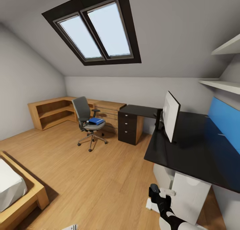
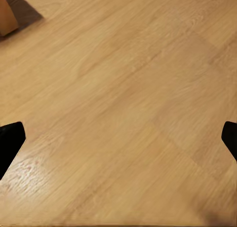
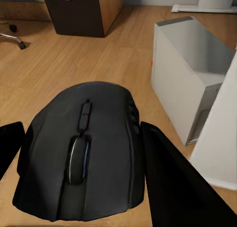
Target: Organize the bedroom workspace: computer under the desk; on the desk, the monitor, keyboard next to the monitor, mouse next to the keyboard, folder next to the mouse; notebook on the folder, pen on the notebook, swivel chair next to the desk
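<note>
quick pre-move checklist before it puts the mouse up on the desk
1. Mouse held between right end effector fingers: ok.
2. Bare desk top beside the monitor: ok.
3. Keyboard already on the desk to set the mouse beside: not ok, none in sight.
4. Computer under the desk: ok.
5. Left end effector open over bare floor: ok.
6. Folder off the swivel chair: not ok, on the seat.
</note>
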Tool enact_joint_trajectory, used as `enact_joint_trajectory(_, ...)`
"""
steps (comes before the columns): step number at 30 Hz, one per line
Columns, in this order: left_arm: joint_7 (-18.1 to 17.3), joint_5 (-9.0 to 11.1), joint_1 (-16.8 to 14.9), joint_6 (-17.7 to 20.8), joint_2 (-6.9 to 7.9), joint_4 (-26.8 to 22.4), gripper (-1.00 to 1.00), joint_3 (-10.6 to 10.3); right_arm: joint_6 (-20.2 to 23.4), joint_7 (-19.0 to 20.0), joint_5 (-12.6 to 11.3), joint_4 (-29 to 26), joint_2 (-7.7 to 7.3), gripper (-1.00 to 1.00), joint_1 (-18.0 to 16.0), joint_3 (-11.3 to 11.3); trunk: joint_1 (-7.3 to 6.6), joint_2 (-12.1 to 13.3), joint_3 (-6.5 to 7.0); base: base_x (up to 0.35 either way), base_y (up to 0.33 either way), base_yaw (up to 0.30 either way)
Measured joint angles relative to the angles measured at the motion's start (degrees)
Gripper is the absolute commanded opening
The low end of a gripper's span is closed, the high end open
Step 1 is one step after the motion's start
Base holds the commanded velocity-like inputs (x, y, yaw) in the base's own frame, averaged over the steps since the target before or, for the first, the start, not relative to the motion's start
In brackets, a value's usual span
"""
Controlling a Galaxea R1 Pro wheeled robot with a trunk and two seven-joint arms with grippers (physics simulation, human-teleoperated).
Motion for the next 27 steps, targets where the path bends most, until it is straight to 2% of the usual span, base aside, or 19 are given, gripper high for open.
enact_joint_trajectory(16, 0.0, 0.0, 0.0, -0.5, 0.02, 0.6, 1.0, 0.0, -0.2, 0.0, 0.1, 0.1, -0.21, -1.0, 0.1, 0.0, -3.52, 6.4, 2.87, 0.0, 0.0, 0.266)
enact_joint_trajectory(21, 0.1, -0.1, 0.0, -12.1, -0.06, 8.5, 1.0, 0.0, -0.2, 0.0, 0.1, 0.1, -0.01, -1.0, 0.2, 0.1, -4.61, 8.4, 3.68, 0.0, 0.0, 0.246)
enact_joint_trajectory(24, -0.1, 0.1, 0.0, -16.0, 0.08, 12.0, 1.0, 0.0, -0.2, 0.0, 0.1, 0.1, 0.02, -1.0, 0.2, 0.1, -5.27, 9.6, 4.07, 0.0, 0.0, 0.193)
enact_joint_trajectory(27, -0.3, 0.2, 0.0, -20.6, 0.08, 13.0, 1.0, -0.1, -0.2, 0.0, 0.1, 0.1, 0.03, -1.0, 0.3, 0.1, -5.93, 10.8, 4.4, 0.0, 0.0, 0.1)
